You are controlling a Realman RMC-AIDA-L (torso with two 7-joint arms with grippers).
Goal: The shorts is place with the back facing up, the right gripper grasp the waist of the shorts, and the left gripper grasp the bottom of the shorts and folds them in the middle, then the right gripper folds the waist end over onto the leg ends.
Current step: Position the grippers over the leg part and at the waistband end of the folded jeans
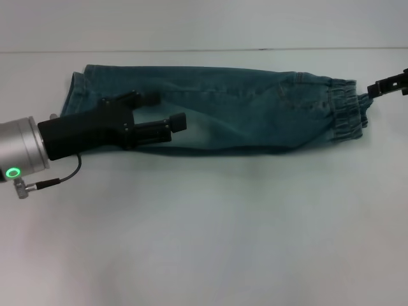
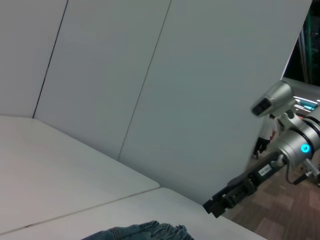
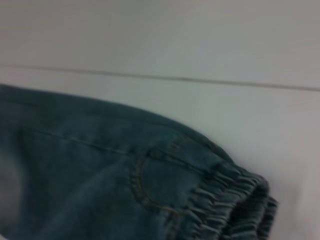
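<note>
White table surface fills your head view, with a seam across its far part. You will find the shorts lying flat on the far half of the table, already folded lengthwise into one long band that runs from the robot's left to its right. The waist, ruched and elastic, forms the right-hand end; the leg ends form the left-hand end. A curved pocket seam shows just inside the waist in the right wrist view.

Note the left gripper: it hovers over the left part of the shorts, fingers spread apart with nothing between them, pointing toward the waist. Its black body covers part of the denim near the leg ends. A green light glows on the silver cuff.

Note the right gripper: it sits at the right edge of the head view, just beside the waist. Its fingers are apart, but you cannot tell whether they touch the fabric.
</note>
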